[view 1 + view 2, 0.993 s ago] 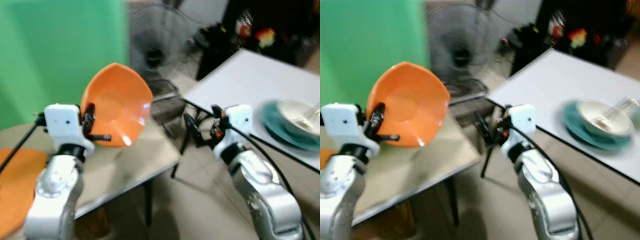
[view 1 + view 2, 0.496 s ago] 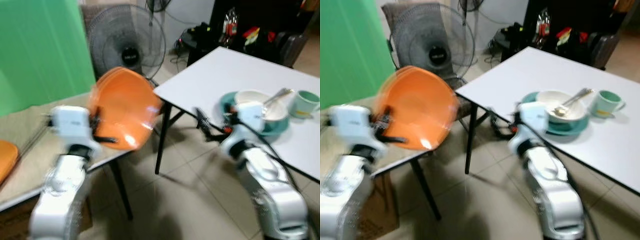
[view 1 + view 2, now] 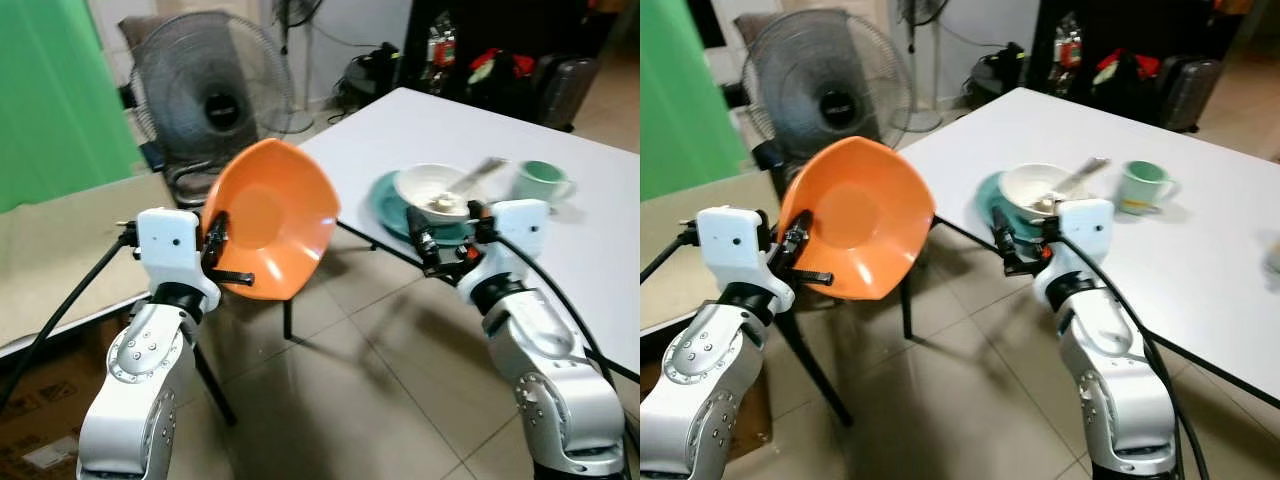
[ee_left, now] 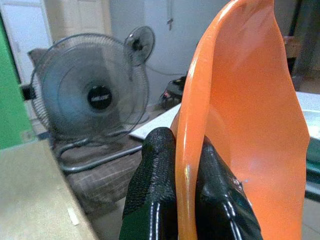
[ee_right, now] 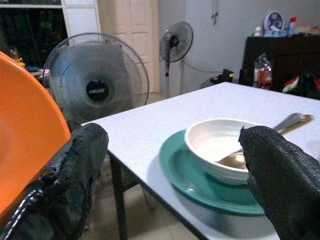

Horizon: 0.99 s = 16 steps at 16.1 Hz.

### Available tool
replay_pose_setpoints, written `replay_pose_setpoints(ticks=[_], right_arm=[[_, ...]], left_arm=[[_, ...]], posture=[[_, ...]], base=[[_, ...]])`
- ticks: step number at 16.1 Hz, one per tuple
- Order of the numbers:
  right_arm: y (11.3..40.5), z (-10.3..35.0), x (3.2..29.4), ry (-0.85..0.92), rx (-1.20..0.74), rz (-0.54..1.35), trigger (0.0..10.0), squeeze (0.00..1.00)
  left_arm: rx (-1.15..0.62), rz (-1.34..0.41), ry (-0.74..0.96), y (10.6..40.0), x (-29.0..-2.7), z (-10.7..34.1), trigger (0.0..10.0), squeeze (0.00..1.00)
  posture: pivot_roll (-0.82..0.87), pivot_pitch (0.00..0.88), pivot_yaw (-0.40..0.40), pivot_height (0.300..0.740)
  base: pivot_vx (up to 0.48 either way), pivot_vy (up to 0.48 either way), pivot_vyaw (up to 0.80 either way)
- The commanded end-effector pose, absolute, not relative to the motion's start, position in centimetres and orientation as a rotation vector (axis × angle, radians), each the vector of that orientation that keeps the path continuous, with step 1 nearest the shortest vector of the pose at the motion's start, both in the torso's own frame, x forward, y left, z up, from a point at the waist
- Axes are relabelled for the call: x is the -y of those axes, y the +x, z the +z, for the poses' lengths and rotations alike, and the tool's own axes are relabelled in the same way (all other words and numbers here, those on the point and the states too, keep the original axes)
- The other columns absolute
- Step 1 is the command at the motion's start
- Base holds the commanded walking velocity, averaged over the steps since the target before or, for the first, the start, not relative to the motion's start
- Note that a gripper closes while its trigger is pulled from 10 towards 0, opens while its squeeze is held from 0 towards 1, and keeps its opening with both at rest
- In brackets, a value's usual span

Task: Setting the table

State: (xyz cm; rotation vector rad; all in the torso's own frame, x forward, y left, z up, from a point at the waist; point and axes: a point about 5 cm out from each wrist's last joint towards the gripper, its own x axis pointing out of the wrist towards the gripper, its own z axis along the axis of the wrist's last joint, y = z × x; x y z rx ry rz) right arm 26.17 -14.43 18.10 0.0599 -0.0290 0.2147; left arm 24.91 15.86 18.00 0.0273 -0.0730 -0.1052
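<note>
Your left gripper [image 3: 222,258] is clamped on the glossy orange plastic bowl's [image 3: 272,218] rim, not yet over the white desk [image 3: 560,190]; one teal-plate setting [image 3: 392,200] sits near its edge, right gripper [image 3: 432,255] wide, empty.

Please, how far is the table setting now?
Already done: a white bowl with spoon sits on a teal plate, with a green mug beside them on the white table. In hand: the left gripper pinches the orange bowl's rim. Left: placing it; the right gripper hangs open.
</note>
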Motion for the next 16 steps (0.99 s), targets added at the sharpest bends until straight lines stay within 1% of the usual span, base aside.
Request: replay_pose_setpoints(ticks=[1,6,13,14,16], right_arm=[[26.13,18.28,13.95,0.067,0.031,0.226,10.0,0.0],[25.81,18.15,14.34,0.065,0.019,0.21,10.0,0.0],[25.93,17.84,14.24,0.085,-0.002,0.221,10.0,0.0],[26.17,17.91,13.93,0.107,-0.006,0.231,10.0,0.0],[26.46,18.11,13.52,0.118,-0.005,0.248,10.0,0.0]], left_arm=[[0.104,-0.084,0.041,24.92,-16.52,18.6,10.0,0.0],[0.095,-0.109,0.045,25.06,-16.08,18.43,10.0,0.0],[0.1,-0.1,0.049,25.05,-16.08,18.39,10.0,0.0],[0.106,-0.102,0.051,25.06,-16.1,18.56,10.0,0.0],[0.097,-0.104,0.034,25.2,-16.22,18.43,10.0,0.0]], posture=[[-0.13,0.0,0.02,0.74],[-0.14,0.0,0.023,0.74],[-0.11,0.0,-0.004,0.74],[-0.11,0.0,-0.006,0.74],[-0.11,0.0,-0.006,0.74]], base=[[0.0,-0.315,0.0],[0.0,-0.312,0.0],[0.0,-0.312,0.0],[0.0,-0.244,0.0],[0.0,0.0,0.0]])
